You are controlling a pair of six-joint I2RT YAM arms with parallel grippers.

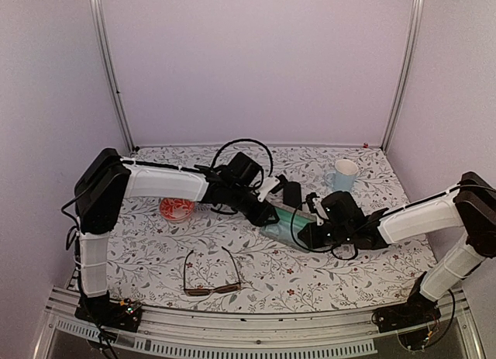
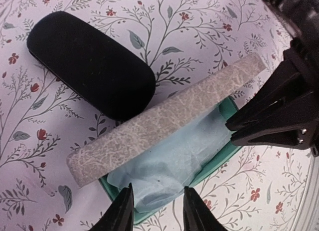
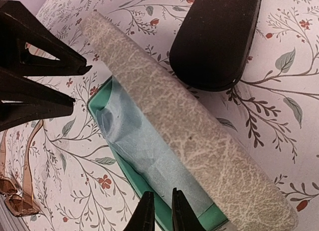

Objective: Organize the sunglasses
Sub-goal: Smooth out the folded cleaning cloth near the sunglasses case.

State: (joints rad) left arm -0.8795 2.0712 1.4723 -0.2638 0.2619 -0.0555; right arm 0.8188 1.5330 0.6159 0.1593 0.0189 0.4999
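**Both grippers at the open grey case, one pair of sunglasses out on the table**

Left gripper (image 2: 157, 213): jaws partly open with a clear gap, gripping nothing. The tips hang over the near rim of the grey case (image 2: 164, 116), right above the light blue cloth (image 2: 169, 166) inside it.

Right gripper (image 3: 158, 213): jaws almost together, with only a thin slot between them. They straddle the case's teal rim from the opposite side and are still closing on it.

The case lid is raised, showing the teal interior. The black oval case (image 2: 89, 71) lies closed just beyond the lid.

Left arm: upper link rises from the near-left base to a high elbow. The white forearm runs right across the table, and the wrist tips down at the centre.

Right arm: rises from the near-right base to an elbow at the right edge. The forearm slopes left and down to the case. The two grippers face each other, close but apart.

Brown sunglasses (image 1: 211, 277): unfolded on the floral table (image 1: 349, 274) near its front edge, well apart from the case. Lenses face the near side and temples point away.

Round red bowl (image 1: 177, 209): on the table left of centre, just in front of the left forearm.

A pale blue mug (image 1: 342, 174) stands upright at the far right.
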